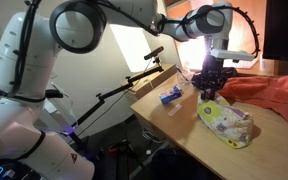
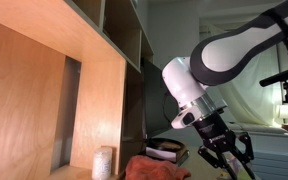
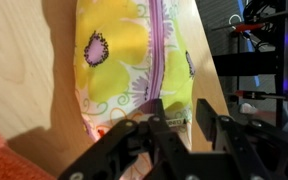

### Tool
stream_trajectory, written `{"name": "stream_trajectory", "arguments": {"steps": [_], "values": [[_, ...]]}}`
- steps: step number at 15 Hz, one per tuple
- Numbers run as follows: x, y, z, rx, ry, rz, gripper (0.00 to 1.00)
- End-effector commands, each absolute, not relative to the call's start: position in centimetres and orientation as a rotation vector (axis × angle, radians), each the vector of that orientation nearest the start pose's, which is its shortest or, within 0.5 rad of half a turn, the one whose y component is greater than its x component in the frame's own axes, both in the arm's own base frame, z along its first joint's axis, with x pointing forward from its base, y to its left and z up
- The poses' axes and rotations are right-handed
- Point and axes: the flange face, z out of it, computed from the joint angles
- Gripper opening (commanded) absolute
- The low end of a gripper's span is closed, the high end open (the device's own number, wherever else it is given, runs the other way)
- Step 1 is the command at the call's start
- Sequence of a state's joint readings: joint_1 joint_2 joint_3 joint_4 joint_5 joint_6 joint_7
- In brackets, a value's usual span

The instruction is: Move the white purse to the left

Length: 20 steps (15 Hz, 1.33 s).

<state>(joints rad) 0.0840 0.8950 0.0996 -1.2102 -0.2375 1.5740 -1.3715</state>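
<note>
In the wrist view we see the gripper [image 3: 189,128] low over the near end of the white purse [image 3: 134,55], its black fingers [image 3: 162,128] set to a narrow gap with a corner of fabric between them. We cannot tell whether the pads actually press on it. The purse is a soft, oblong pouch of whitish fabric printed with big yellow and green patches and small dark pink-ringed spots, and a lilac zip runs along its length. It lies flat on the pale wooden surface [image 3: 24,60], stretching away from the gripper. A corner of an orange cloth [image 3: 4,155] shows beside it. In an exterior view we see what the wrist camera misses: the purse [image 1: 226,122] near the surface's front edge, a small blue packet [image 1: 170,96] apart from it on the far side of the gripper [image 1: 210,90], and the cloth [image 1: 274,95] heaped behind. In an exterior view from the opposite side we see a tall wooden shelf unit [image 2: 84,70], the arm and the gripper [image 2: 227,160], but the purse is only partly visible.
</note>
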Motion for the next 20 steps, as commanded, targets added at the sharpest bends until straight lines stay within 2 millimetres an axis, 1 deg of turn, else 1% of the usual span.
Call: {"name": "stream_trajectory", "arguments": {"steps": [1, 4, 5, 8, 12, 15, 18, 20], "values": [[68.6, 8.6, 20.9, 2.210, 2.317, -0.868, 0.71], [68.4, 8.6, 20.8, 2.211, 2.316, -0.883, 0.95], [68.3, 8.6, 20.7, 2.215, 2.311, -0.891, 0.99], [68.1, 8.7, 20.6, 2.229, 2.287, -0.915, 1.00], [68.3, 8.6, 20.9, 2.239, 2.270, -0.885, 1.00], [67.8, 9.1, 22.1, 2.196, 2.307, -0.835, 1.00], [66.6, 10.0, 23.8, 2.125, 2.321, -0.750, 1.00], [65.8, 10.5, 24.6, 2.090, 2.322, -0.722, 1.00]]}}
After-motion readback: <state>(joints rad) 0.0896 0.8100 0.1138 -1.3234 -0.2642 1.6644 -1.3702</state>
